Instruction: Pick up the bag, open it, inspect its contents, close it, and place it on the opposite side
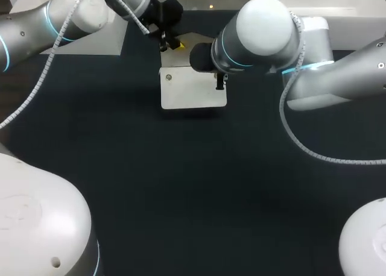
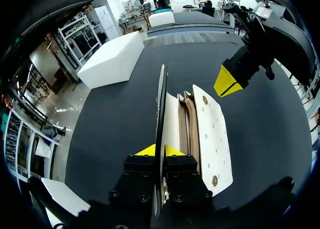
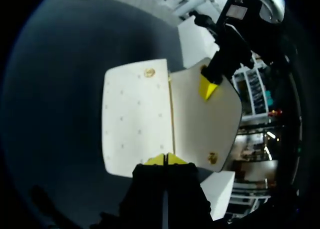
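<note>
Dark table [image 1: 181, 185] surface: you have a white block [image 2: 112, 59] lying far off to the left, well apart from the work. Nothing but the white bag stands between the arms. The white bag [image 1: 193, 92] sits at the far middle of the table, studded front panel up, with its flap [image 2: 161, 109] raised on edge and the brown interior showing beside it. Your left gripper [image 2: 159, 150] is clamped on that flap, one yellow tip either side. Your right gripper [image 3: 165, 159] meets the bag's opposite end, tips drawn together; whether a layer is pinched cannot be told. Left arm [image 1: 54, 23] enters from the far left corner. Right arm [image 1: 271, 35] reaches in, its wrist bulking over the bag's right edge.
</note>
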{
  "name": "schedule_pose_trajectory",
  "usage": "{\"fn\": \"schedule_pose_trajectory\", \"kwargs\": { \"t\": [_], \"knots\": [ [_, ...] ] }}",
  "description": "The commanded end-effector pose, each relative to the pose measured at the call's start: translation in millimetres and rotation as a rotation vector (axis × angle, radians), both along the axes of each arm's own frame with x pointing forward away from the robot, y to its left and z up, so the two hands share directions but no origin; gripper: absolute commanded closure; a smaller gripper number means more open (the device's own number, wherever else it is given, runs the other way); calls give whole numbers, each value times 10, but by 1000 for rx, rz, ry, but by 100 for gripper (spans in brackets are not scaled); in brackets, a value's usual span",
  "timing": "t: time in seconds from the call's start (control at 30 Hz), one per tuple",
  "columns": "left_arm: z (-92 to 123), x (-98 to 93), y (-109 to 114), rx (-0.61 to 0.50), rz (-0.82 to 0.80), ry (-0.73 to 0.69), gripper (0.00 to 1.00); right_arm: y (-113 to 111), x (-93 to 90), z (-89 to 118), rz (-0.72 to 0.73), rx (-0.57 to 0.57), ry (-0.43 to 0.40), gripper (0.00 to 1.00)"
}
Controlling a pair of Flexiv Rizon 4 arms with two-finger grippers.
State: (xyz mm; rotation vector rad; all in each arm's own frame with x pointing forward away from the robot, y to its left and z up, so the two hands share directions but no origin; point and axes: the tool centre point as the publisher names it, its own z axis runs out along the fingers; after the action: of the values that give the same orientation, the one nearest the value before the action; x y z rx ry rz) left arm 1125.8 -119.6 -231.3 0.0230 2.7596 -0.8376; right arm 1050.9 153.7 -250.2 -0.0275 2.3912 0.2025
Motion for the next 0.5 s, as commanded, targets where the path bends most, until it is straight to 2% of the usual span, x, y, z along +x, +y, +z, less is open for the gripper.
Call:
{"fn": "schedule_pose_trajectory", "kwargs": {
  "t": [0.03,0.5],
  "knots": [
    [59,-54,14,3,-2,3,100,33,97,-9,3,0,-9,100],
    [125,-143,-6,2,-11,8,100,102,387,-102,17,-14,1,100]
  ]
}}
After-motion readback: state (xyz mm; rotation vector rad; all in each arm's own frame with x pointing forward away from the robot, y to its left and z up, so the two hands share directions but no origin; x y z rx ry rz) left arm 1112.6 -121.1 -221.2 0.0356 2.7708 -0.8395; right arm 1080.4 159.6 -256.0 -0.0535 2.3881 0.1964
